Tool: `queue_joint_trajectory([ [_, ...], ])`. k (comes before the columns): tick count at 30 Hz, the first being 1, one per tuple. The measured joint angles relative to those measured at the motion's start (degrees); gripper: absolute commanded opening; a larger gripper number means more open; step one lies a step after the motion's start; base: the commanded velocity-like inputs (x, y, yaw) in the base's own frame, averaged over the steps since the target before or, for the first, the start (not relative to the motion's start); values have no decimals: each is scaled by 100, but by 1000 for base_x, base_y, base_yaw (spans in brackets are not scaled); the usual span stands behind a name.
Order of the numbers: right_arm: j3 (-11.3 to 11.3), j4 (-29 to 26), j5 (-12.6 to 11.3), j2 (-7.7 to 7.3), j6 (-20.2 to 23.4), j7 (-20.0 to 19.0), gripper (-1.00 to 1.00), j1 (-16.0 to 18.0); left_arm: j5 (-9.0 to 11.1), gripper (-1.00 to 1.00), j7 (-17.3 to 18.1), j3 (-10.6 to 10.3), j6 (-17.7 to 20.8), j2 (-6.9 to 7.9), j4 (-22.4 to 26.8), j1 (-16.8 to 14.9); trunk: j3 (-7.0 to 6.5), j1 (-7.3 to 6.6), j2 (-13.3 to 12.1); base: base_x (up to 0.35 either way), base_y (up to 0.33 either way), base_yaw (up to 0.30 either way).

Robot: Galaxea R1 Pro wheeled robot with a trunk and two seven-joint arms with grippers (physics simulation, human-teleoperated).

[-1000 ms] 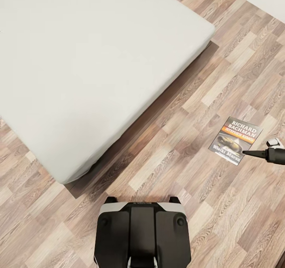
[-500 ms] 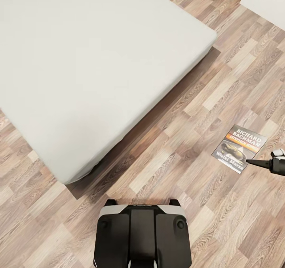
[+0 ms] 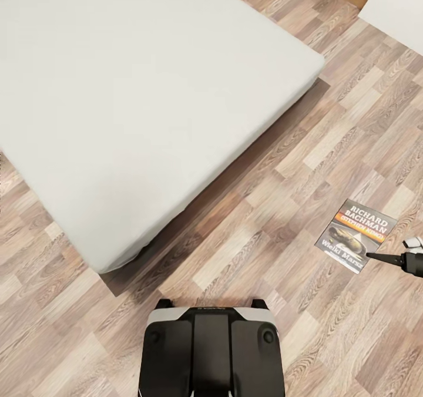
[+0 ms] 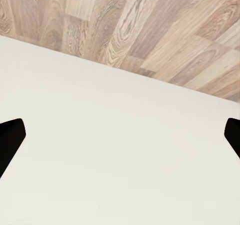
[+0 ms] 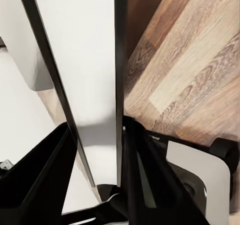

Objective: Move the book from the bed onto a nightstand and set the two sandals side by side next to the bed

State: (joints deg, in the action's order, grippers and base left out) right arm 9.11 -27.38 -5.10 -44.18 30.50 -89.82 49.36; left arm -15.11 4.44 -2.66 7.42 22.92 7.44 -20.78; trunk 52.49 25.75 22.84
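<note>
Head view, near to far: robot base point(image 3: 211, 350) at the bottom edge, then plank floor point(image 3: 264, 256). The right gripper point(image 3: 376, 257) is clamped on the book point(image 3: 355, 235), which it holds cover-up by one edge above the floor, right of the bed point(image 3: 129, 91). Right wrist view adds the book edge-on point(image 5: 95, 75) between the fingers point(image 5: 135, 180). Left wrist view: left gripper point(image 4: 120, 140) spread wide, fingertips point(image 4: 10, 140) at the frame edges over the mattress point(image 4: 120, 135), floor beyond it.

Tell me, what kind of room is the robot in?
Probably a bedroom. A large bed with a plain pale mattress takes up most of the head view, on a wood-plank floor. The right pincer holds a book beside the bed.
</note>
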Motion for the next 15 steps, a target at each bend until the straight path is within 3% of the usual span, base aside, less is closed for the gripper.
queue_joint_trajectory([
  [2,68,1,1,1,-6,0,-100,-29,-1,100,-7,-1,3,0,0,1,-18,0,0,0,0,68],
  [8,614,1,13,-14,-29,1,-100,-161,-10,100,-81,-12,5,-30,-7,5,-71,0,0,0,0,68],
  [15,804,3,11,-9,-37,1,-100,-192,-13,100,-114,-15,-40,-80,-11,14,-133,0,0,0,0,45],
])
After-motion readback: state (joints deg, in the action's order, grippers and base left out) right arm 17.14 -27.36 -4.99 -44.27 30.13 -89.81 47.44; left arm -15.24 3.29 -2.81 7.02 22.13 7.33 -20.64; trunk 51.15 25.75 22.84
